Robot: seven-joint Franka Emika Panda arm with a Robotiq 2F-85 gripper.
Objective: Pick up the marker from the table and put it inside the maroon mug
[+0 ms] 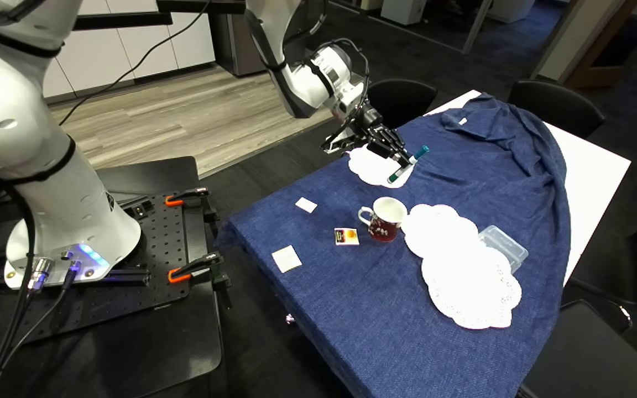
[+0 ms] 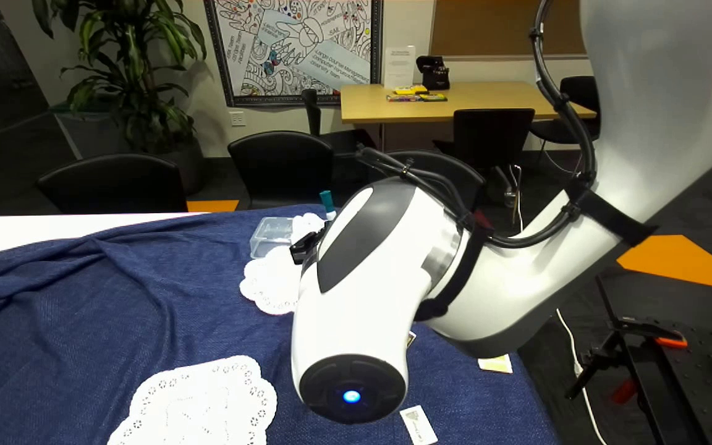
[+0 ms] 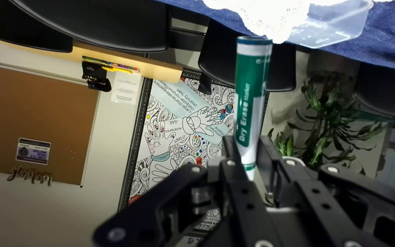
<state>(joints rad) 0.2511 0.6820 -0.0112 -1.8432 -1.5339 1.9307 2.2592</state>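
Marker (image 3: 253,99): white barrel, green "Dry Erase" label, teal upper end; tilted above the blue cloth (image 1: 351,298), pinched in the gripper (image 3: 249,151). In an exterior view, arm (image 2: 374,272) hides its lower part.

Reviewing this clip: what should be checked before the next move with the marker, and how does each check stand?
1. Marker held in the gripper: ok.
2. Maroon mug upright: ok.
3. Mug mouth uncovered: ok.
4. Marker upright for release: not ok; it slants in an exterior view.
5. Marker lined up over the mug: cannot tell; the arm blocks the mug in an exterior view, and the wrist view does not show it.
6. Mug empty: cannot tell; its bottom does not show clearly.
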